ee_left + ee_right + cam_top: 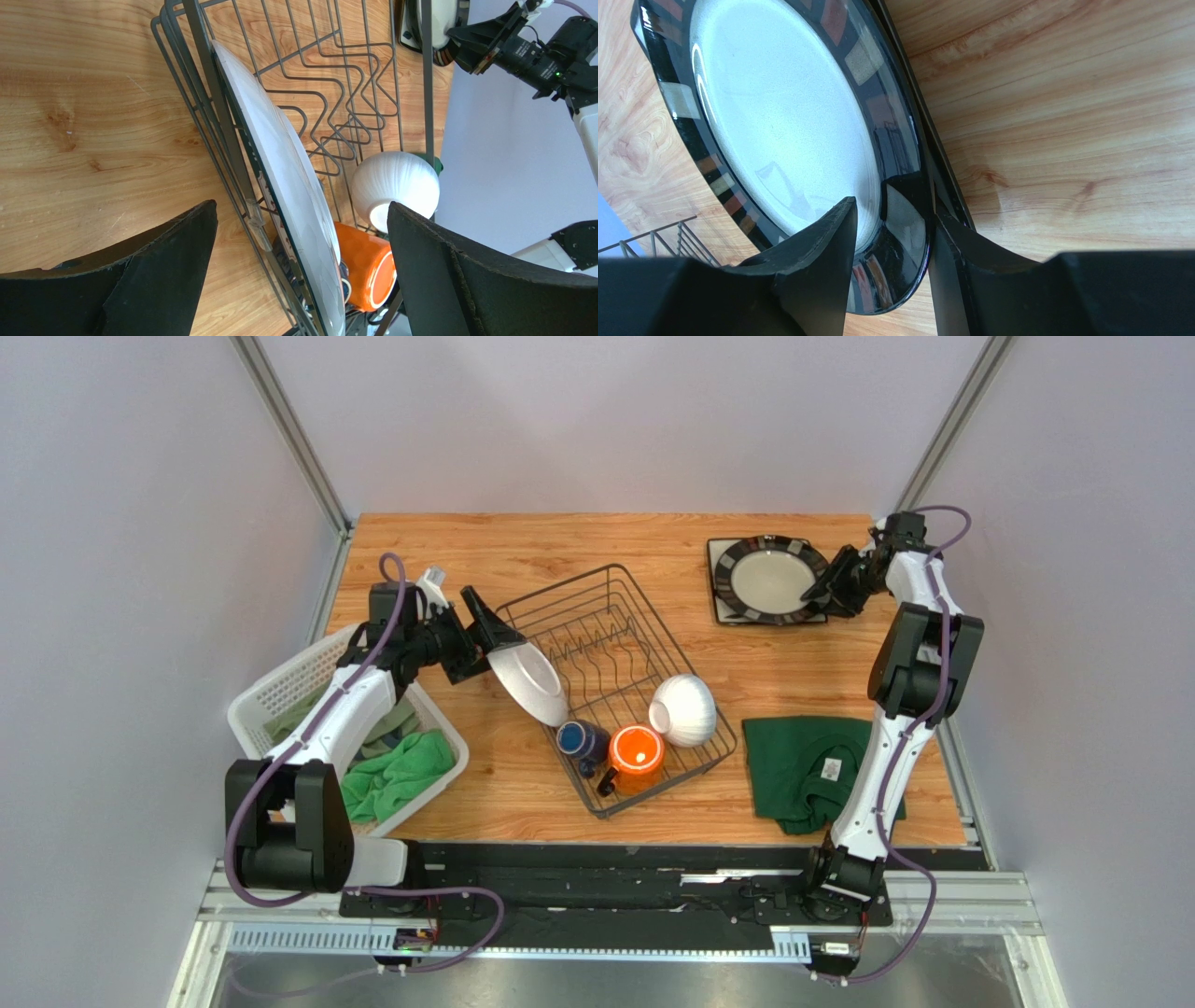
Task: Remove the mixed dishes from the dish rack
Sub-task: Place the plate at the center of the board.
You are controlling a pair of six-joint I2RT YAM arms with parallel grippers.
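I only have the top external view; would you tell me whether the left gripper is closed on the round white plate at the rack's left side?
Observer: It is open. In the left wrist view the left gripper has its fingers spread wide. The round white plate stands on edge between them, with a visible gap on each side.
Operator: Thank you. And how does the right gripper sit on the round plate at the far right?
Observer: In the right wrist view the right gripper straddles the rim of the round dark-rimmed plate, one jaw over its pale centre and the other outside its edge. Whether they pinch it, I cannot tell.
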